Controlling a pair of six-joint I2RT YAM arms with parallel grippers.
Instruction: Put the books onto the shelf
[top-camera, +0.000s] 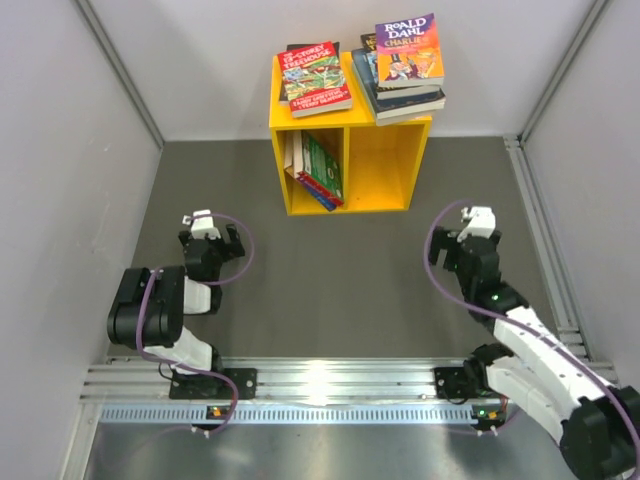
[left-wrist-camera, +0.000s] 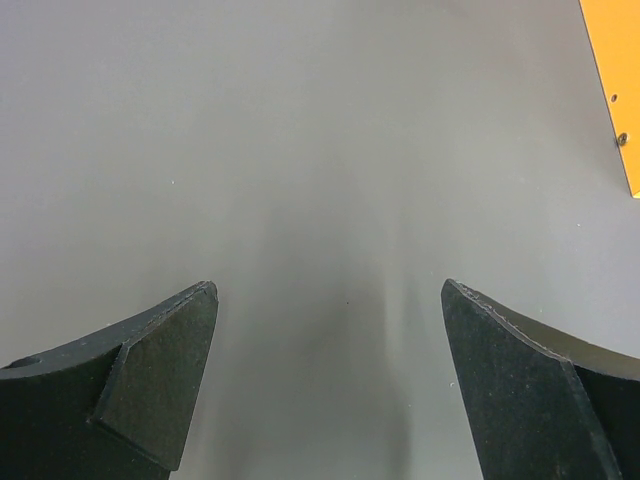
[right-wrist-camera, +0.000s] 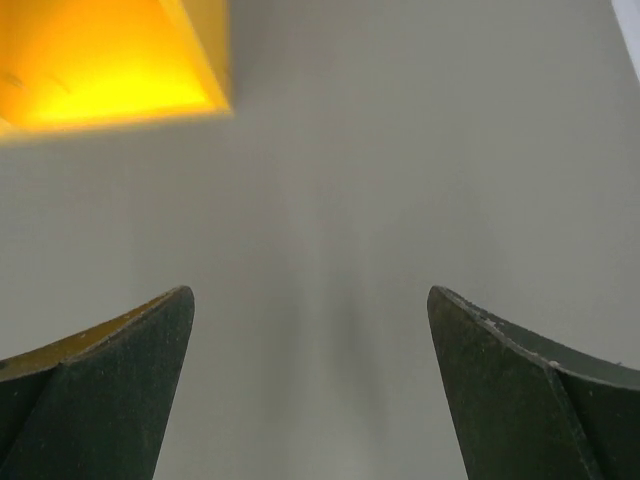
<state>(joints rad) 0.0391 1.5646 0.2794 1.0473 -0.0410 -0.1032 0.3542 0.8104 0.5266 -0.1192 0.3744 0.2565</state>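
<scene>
The yellow shelf (top-camera: 385, 170) stands at the far middle of the tabletop (top-camera: 330, 285). The books (top-camera: 315, 78) are all found on it. Two piles lie flat on its top, and a few more books stand leaning in the left compartment. The right compartment is seen to be bare, and no book is seen on the tabletop.

The left jaws are spread wide and nothing is held in them. Only bare tabletop is seen between them in the left wrist view, with a corner of the shelf at the upper right. The right jaws are likewise spread wide and empty. They point at the tabletop just in front of the shelf, whose front edge is seen at the upper left of the right wrist view. Both jaws are kept well apart from the shelf.

The task is judged to be at or near its end. If nothing more is to be placed, the arms should be kept low and drawn clear, so that the piles on top are not knocked. The right pile overhangs slightly and could be toppled by a careless sweep. If a pile is to be tidied, it should be approached from the front and its edge pressed square.
</scene>
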